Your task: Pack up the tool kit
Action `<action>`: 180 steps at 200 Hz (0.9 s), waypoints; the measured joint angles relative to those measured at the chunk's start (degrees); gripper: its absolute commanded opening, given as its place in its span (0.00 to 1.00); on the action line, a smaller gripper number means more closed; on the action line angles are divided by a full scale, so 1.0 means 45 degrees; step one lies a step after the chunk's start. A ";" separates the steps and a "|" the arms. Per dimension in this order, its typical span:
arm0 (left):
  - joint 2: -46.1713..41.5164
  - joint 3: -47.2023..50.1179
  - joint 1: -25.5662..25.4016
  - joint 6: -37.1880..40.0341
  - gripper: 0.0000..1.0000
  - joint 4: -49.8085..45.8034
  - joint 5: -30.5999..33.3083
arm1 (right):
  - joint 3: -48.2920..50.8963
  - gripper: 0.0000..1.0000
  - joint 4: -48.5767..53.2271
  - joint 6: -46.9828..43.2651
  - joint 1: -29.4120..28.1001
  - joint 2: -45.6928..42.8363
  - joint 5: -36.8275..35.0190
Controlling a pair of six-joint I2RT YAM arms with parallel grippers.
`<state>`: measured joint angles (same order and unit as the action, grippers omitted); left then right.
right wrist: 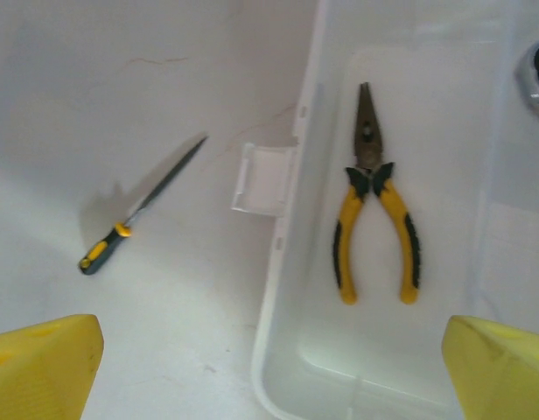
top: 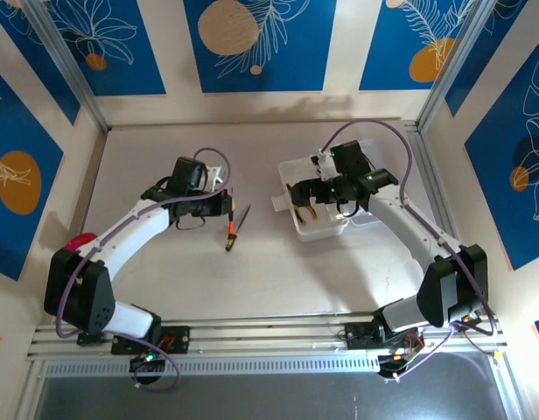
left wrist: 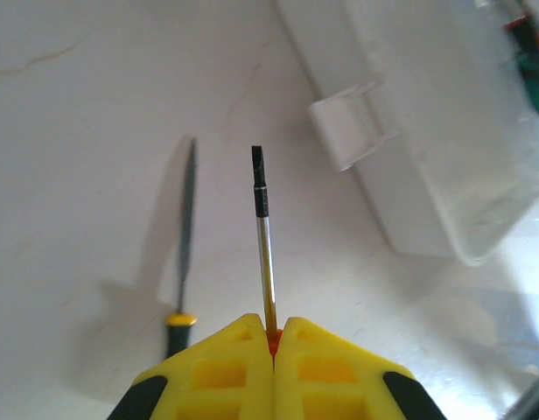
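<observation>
Gripping: left pincer (left wrist: 272, 325) closed on the orange screwdriver (left wrist: 263, 236), shaft pointing straight ahead.
Box: clear box (left wrist: 427, 149) lies near, ahead-right of that pincer.
Right side: right pincer (right wrist: 269, 363) spread wide, empty, above the box holding yellow pliers (right wrist: 368, 153).
Loose: black-yellow screwdriver (left wrist: 186, 210) lies on the desk (left wrist: 77, 131).

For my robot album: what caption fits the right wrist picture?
Open right gripper above yellow-handled pliers in the clear box, a thin tool outside on the table.
</observation>
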<state>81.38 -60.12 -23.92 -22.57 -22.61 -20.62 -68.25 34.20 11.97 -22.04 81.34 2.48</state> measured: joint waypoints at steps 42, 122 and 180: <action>0.0175 -0.0442 0.0000 -0.0743 0.00 0.1525 -0.1443 | 0.0413 0.99 -0.0865 0.0389 0.0000 -0.0447 0.1569; 0.1020 -0.0792 -0.0301 -0.1695 0.00 0.3279 -0.2438 | 0.1122 1.00 -0.2764 0.1472 -0.0117 -0.0525 0.3701; 0.1501 -0.0942 -0.0413 -0.1982 0.00 0.3886 -0.2667 | 0.1122 0.96 -0.3560 0.1870 -0.0588 -0.0204 0.4231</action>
<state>88.14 -64.36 -25.78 -31.48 -5.13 -32.62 -63.20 18.17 20.38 -24.69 80.42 21.52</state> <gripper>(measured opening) 0.043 0.977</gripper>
